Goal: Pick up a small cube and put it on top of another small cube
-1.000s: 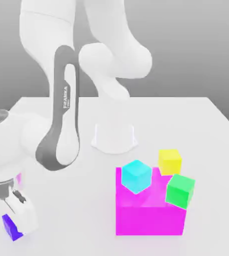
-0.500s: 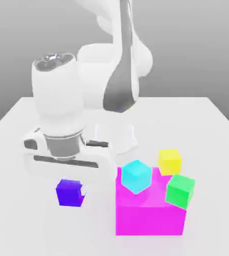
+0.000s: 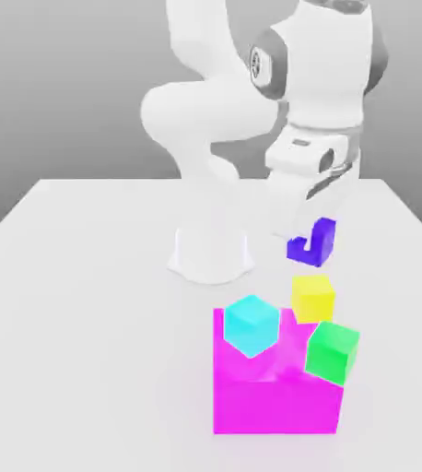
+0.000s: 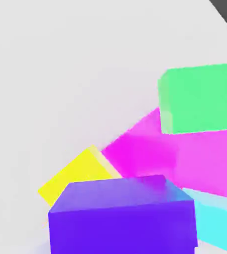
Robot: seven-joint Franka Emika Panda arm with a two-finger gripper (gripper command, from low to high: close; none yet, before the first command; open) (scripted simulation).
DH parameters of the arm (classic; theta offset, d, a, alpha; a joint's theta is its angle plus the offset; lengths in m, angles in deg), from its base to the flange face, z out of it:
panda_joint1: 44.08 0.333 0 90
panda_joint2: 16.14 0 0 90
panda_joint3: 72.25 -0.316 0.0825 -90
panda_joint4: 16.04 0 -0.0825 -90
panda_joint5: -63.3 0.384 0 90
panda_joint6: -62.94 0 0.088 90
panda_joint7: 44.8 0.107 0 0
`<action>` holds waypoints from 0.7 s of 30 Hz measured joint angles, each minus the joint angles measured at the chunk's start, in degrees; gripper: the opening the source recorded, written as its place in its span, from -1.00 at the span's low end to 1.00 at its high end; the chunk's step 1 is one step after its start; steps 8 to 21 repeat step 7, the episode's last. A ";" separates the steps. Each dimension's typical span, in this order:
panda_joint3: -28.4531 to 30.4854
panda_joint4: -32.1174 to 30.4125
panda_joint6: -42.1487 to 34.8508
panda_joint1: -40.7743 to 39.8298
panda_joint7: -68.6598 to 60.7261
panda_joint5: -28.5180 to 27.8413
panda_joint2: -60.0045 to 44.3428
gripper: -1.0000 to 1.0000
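Violet-purple all over, the small cube (image 3: 322, 241) is clenched in the gripper (image 3: 310, 238), held in the air in the exterior view, tilted, with a finger crossing part of its face. It hangs above the small yellow cube (image 3: 312, 300) as that view shows it, a band of pale table between the two outlines. The hand view looks past the held cube and has it overlapping part of the yellow one; how far apart they are in height, I cannot tell from there.

Next to the yellow cube comes the large magenta block (image 3: 277, 406). In the exterior view the yellow cube covers part of the block's far edge, toward the exterior view's right; whether it touches the block, I cannot tell. The cyan cube (image 3: 252, 325) overlaps the block's top toward the exterior view's left, turned with a corner forward, and the green cube (image 3: 332, 352) overlaps its corner at the exterior view's right, nearer than the yellow one. Both stand close to the yellow cube, cyan to one side and green in front. The hand view shows a dark area past the edge of the white table (image 3: 95, 369); the exterior view adds the arm (image 3: 210, 101) and its base.
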 joint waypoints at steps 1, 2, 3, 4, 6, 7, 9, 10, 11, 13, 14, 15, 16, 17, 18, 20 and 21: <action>-0.31 -0.70 2.12 0.08 -0.24 0.09 -1.42 -1.00; -0.55 -1.38 4.44 0.10 -0.33 0.13 -3.05 -1.00; -0.78 -2.06 6.84 0.06 -0.36 0.17 -4.78 -1.00; -0.92 -2.64 8.97 0.04 -0.32 0.16 -6.34 1.00; -0.92 -2.64 8.97 0.04 -0.33 0.18 -6.34 1.00; -0.92 -2.64 8.97 0.04 -0.33 0.17 -6.34 1.00; -0.92 -2.64 8.97 0.04 -0.33 0.17 -6.34 1.00; -0.92 -2.64 8.97 0.04 -0.33 0.17 -6.34 1.00; -0.92 -2.64 8.97 0.04 -0.33 0.17 -6.34 1.00; -0.92 -2.64 8.97 0.04 -0.33 0.17 -6.34 1.00; -0.92 -2.64 8.97 0.04 -0.33 0.17 -6.34 1.00; -0.92 -2.64 8.97 0.04 -0.33 0.17 -6.34 1.00; -0.92 -2.64 8.97 0.04 -0.33 0.17 -6.34 1.00; -0.92 -2.64 8.97 0.04 -0.33 0.17 -6.34 1.00; -0.92 -2.64 8.97 0.04 -0.33 0.17 -6.34 1.00; -0.92 -2.64 8.97 0.04 -0.33 0.17 -6.34 1.00; -0.92 -2.64 8.97 0.04 -0.33 0.17 -6.34 1.00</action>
